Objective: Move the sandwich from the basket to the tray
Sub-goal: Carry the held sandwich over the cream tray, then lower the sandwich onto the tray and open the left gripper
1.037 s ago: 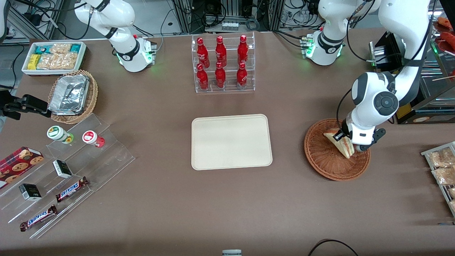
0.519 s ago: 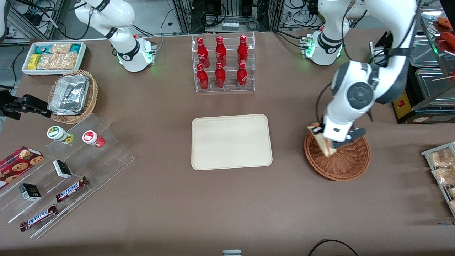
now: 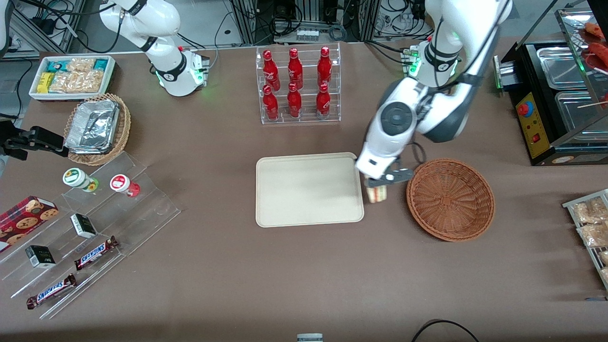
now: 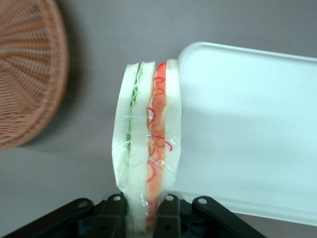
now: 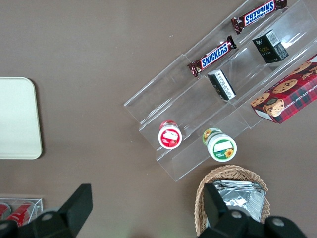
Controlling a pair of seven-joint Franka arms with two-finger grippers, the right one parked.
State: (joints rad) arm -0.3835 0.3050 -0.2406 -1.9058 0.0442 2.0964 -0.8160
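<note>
Left arm's two-finger gripper [image 3: 378, 183] [image 4: 144, 210] hangs between the flat rectangular cream-beige tray [image 3: 308, 189] [image 4: 247, 124] and the round reddish-brown woven wicker basket [image 3: 450, 199] [image 4: 25, 74], clamped on the small triangular wedge sandwich of pale bread with red and green filling [image 3: 377, 193] [image 4: 147, 158]. Sandwich is plastic-wrapped, gripped at one end with its layered edge facing the wrist camera, up off the brown table [image 3: 237, 266], just beside the tray's rim on the basket side, not over the tray. Wicker basket holds nothing. Tray is bare.

Other containers: clear acrylic rack [image 3: 299, 85] holds six red bottles [image 3: 294, 100] in two rows, farther from the front camera than the tray. Toward the parked arm's end, lighter tan wicker basket [image 3: 118, 137] holds foil containers [image 3: 92, 124]; white bin [image 3: 71, 76] holds snack packets. Clear stepped acrylic display [image 3: 104, 228] [image 5: 213, 99] carries two round lidded cups [image 3: 80, 179], small dark boxes and two Snickers bars [image 3: 95, 253] [image 5: 213, 53]; a red plaid cookie box [image 3: 26, 216] sits beside it.

Versus one second ago: the sandwich was in the wicker basket with the gripper down on it; half a second ago it was lifted over the basket's tray-side rim. Now it is out of the basket, next to the tray. Everything else is unchanged.
</note>
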